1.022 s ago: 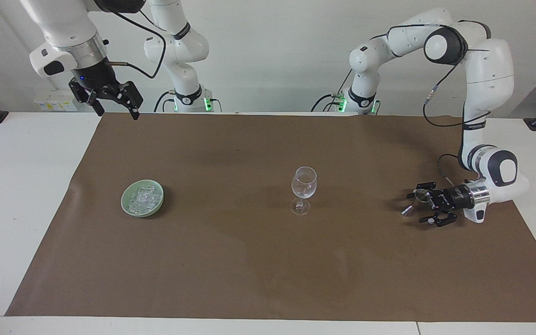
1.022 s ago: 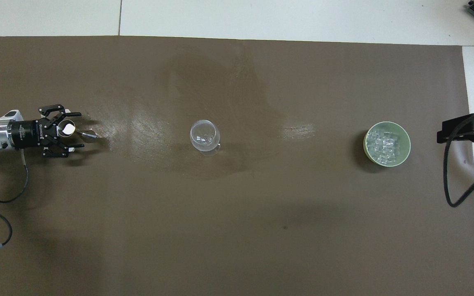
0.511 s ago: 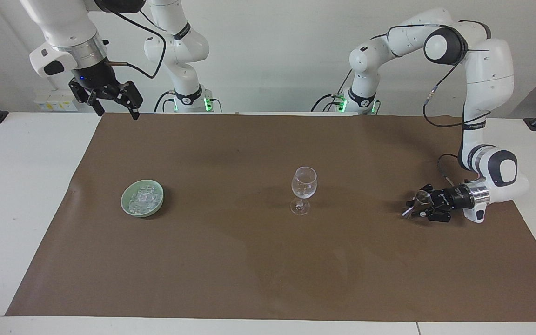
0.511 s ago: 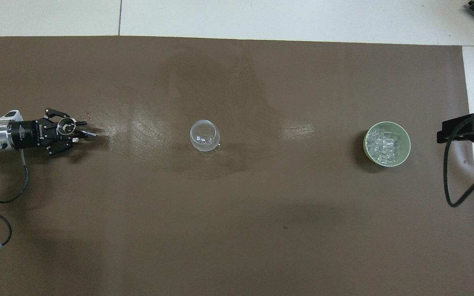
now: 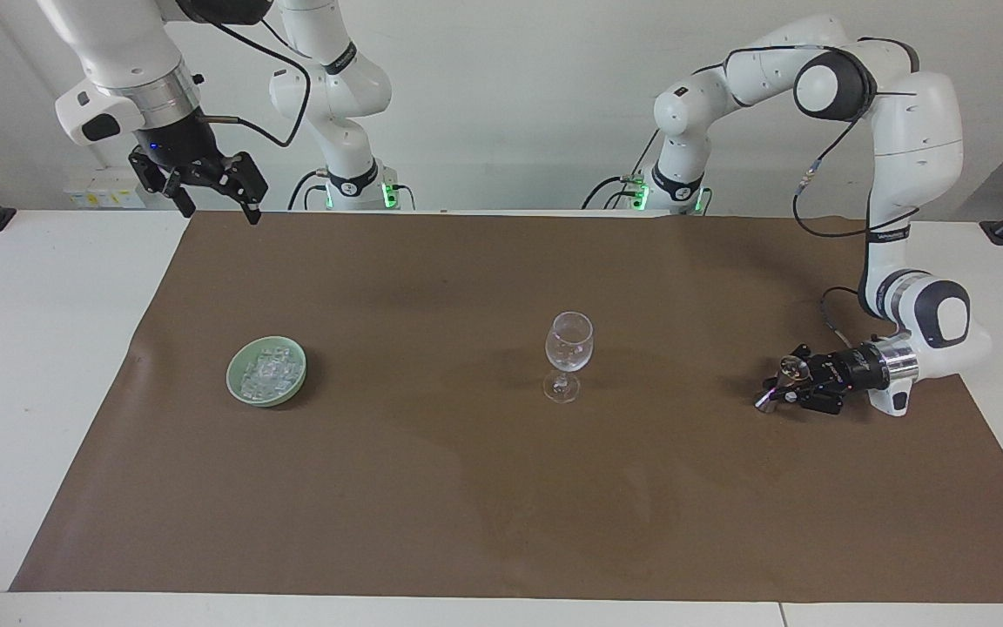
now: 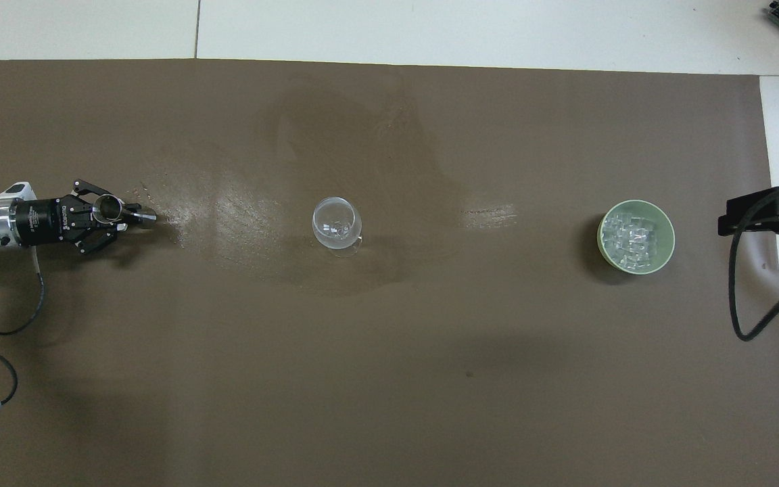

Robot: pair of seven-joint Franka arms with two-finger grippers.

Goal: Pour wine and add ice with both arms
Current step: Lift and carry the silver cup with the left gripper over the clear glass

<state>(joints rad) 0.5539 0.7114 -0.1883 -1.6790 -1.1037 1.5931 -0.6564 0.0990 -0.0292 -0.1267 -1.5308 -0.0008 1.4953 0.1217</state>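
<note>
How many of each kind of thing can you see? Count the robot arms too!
Wine glass: 1
Green bowl with ice in it: 1
Small shiny cup held in the left gripper: 1
Robot arms: 2 (the right gripper waits up high)
Total: 5

The left gripper's [image 5: 782, 389] fingers [image 6: 123, 215] close around a small shiny object [image 5: 787, 369] too small to identify. In the overhead view the right gripper [image 6: 765, 218] is cut off by the picture's edge, with only part of it in sight. Single ice [image 6: 633, 237] cubes blur together.
</note>
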